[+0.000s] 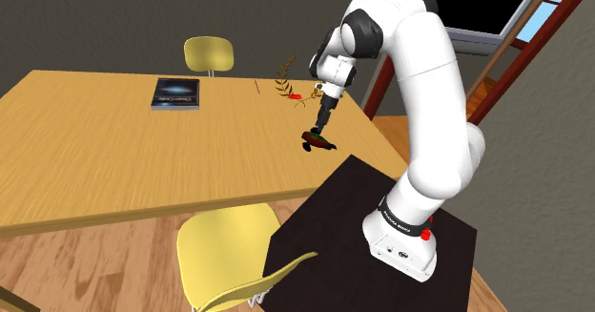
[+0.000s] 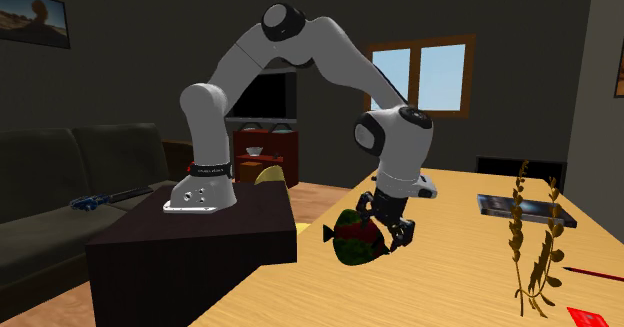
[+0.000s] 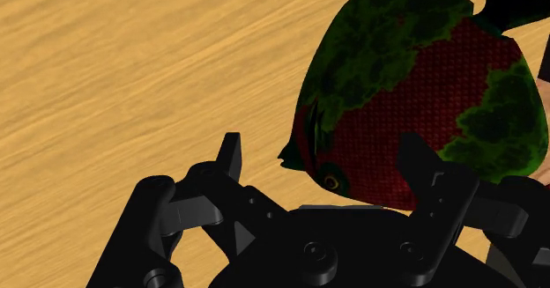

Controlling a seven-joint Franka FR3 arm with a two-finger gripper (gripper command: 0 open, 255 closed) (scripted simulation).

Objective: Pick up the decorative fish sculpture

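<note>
Fish sculpture (image 1: 321,144) sits mid-frame in the shoulder view, at the edge of the wooden table (image 1: 95,157), just beside the black stand (image 1: 329,205); gripper (image 1: 314,133) directly over it, fingers (image 3: 227,163) spread, gripping nothing — in the wrist view the fish's head lies between them, body running past one finger; I'd recentre over the thick body before closing, else it likely pivots out. Table is flat wood grain; left to right — book (image 1: 175,93) upper left, yellow chair (image 1: 210,52) behind, leafy sprig (image 1: 285,77); grey walls.
</note>
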